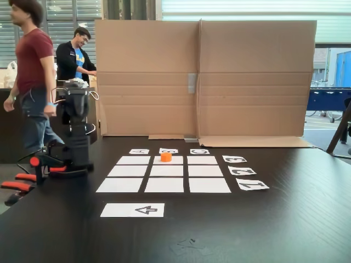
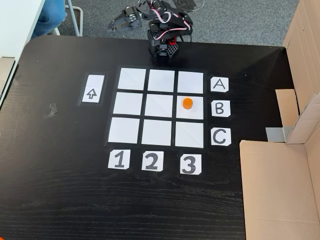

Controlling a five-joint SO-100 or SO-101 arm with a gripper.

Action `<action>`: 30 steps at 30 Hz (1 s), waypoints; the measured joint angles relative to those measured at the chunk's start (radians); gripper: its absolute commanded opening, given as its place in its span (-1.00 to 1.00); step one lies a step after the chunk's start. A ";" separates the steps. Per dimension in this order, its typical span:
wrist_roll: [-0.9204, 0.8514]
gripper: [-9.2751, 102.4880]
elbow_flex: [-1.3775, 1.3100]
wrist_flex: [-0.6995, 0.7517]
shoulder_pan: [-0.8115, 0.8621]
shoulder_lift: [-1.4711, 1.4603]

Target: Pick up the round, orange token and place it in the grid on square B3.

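Note:
The orange token [image 2: 187, 103] [image 1: 165, 156] stands upright on square B3 [image 2: 195, 113] [image 1: 177, 161], the grid cell in line with card B and card 3. The grid [image 2: 160, 107] [image 1: 166, 171] of nine white rectangles lies mid-table. My arm is folded up at the table edge beyond row A, well away from the token. Its gripper [image 2: 114, 23] points off the table with the jaws together and nothing in them. In the low fixed view the folded arm [image 1: 75, 129] stands at the left.
A cardboard wall [image 1: 203, 76] [image 2: 280, 190] borders the grid's lettered side. An arrow card [image 2: 92, 90] [image 1: 132, 210] lies beside column 1. Orange clamps [image 1: 24, 185] grip the table edge by the arm. Two people [image 1: 33, 71] stand behind it.

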 measured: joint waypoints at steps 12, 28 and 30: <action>-0.055 -0.85 0.311 -0.155 0.344 -0.009; -0.055 -0.85 0.313 -0.152 0.360 -0.003; -0.055 -0.85 0.313 -0.150 0.367 -0.003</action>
